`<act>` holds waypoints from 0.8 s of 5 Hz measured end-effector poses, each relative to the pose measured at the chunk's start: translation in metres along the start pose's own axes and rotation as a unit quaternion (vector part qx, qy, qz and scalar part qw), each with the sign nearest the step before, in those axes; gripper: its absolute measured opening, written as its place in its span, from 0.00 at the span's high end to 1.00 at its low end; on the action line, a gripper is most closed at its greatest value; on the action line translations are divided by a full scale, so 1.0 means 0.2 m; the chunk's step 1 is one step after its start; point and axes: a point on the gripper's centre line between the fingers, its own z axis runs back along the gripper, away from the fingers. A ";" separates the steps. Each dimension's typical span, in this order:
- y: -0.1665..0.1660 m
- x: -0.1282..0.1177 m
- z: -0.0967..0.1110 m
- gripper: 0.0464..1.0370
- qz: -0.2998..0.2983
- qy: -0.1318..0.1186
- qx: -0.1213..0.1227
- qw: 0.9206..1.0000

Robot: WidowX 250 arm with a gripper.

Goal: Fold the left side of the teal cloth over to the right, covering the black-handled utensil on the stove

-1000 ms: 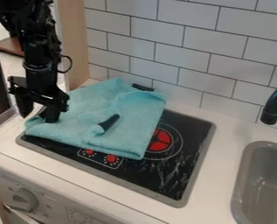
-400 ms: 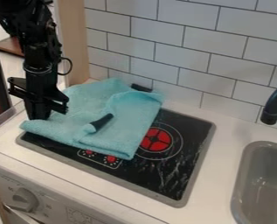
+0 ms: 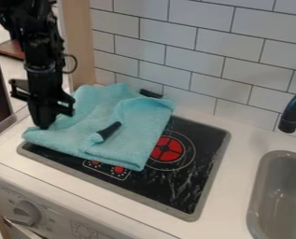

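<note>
Turquoise cloth (image 3: 140, 135) sits shifted leftward across the black stovetop (image 3: 175, 189), its left edge pinched in my fingers (image 3: 45, 119), where a shallow bite could slip or a hard tug roll the dark-handled tool (image 3: 110, 130).

The black stovetop (image 3: 203, 144) carries 1 blue towel (image 3: 91, 109).
</note>
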 end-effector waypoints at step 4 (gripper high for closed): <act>-0.36 0.06 0.31 1.00 -0.087 -0.079 -0.088 0.989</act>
